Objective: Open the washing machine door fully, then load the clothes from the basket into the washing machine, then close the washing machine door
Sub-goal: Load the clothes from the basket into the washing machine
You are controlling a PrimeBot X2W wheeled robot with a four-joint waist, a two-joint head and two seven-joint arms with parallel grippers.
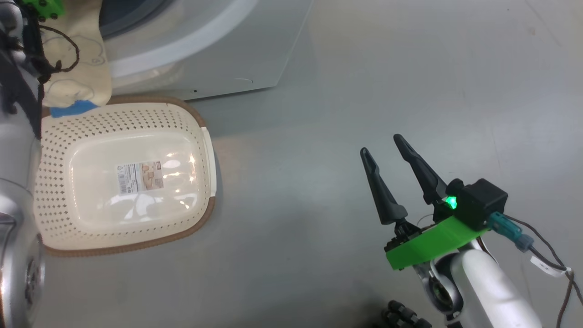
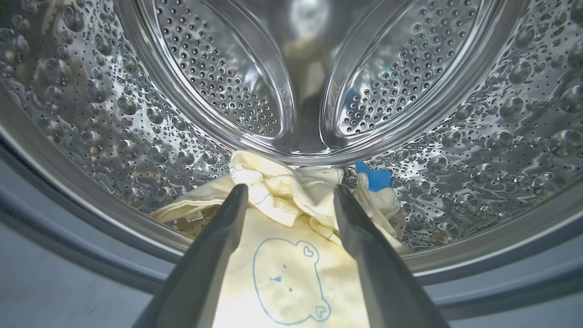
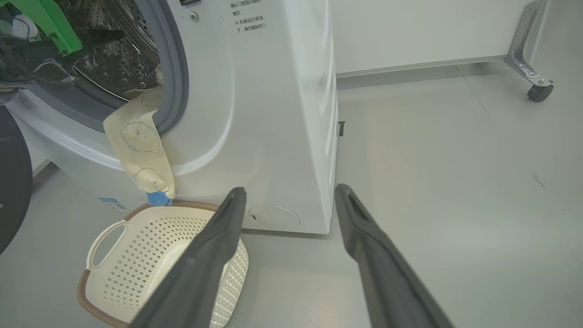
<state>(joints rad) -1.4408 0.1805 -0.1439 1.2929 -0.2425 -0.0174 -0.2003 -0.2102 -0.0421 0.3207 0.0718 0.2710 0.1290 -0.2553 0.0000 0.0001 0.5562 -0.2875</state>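
We see the left gripper (image 2: 290, 190) at the mouth of the washing machine (image 3: 273, 114), fingers spread, with the clothes (image 2: 282, 273) lying loose between them. The clothes sit partly in the machine's drum, one end draped over its front. The basket (image 1: 127, 177) sits just before the machine. The right gripper (image 1: 380, 143) is spread, holding nothing, off to the machine's side.

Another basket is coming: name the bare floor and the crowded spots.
Bare: the floor between the basket and the right pincer, and from the washing machine's side to the castor leg. The basket holds nothing. Crowded: the drum mouth, where the clothes hang down to the basket and the left pincer reaches in.
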